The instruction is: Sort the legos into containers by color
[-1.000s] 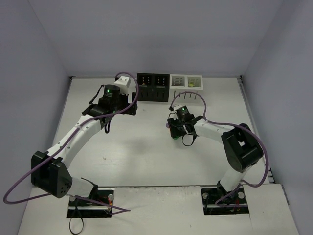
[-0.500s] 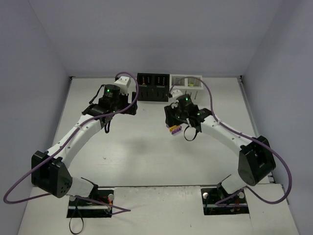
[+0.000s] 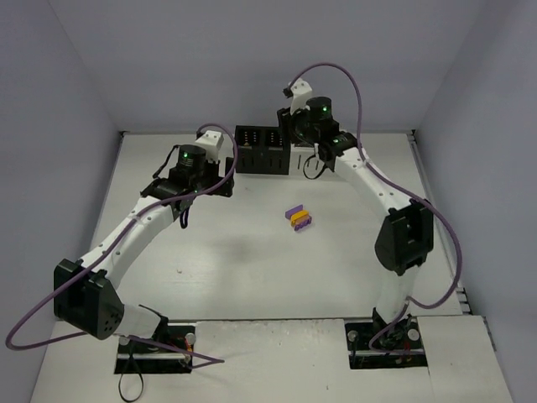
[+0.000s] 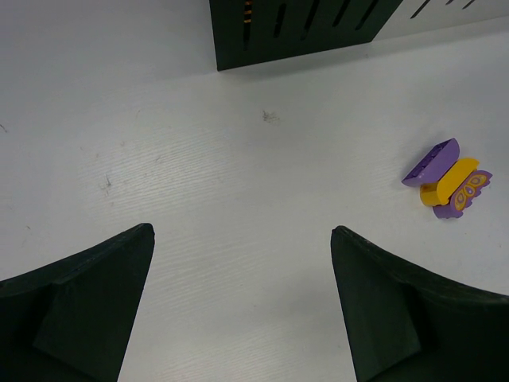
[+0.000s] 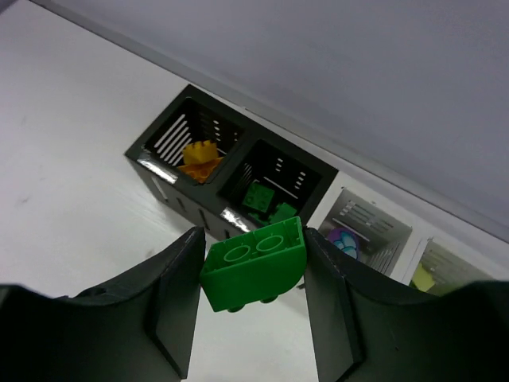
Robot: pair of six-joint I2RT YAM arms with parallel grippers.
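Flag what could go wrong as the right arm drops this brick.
The green brick in the right gripper appears to hang near the front rim of the black bin holding green bricks; released now, it might bounce out or into the neighbouring bin with the orange brick. The joined purple and yellow bricks, binned whole, would mix colours.

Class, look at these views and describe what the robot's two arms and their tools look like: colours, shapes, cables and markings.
The left arm and right arm have white tubular links and bulky black joints. A purple cable loops along each. Each wrist carries a green light and a white camera block. The left tool and right tool have broad matte black fingers.
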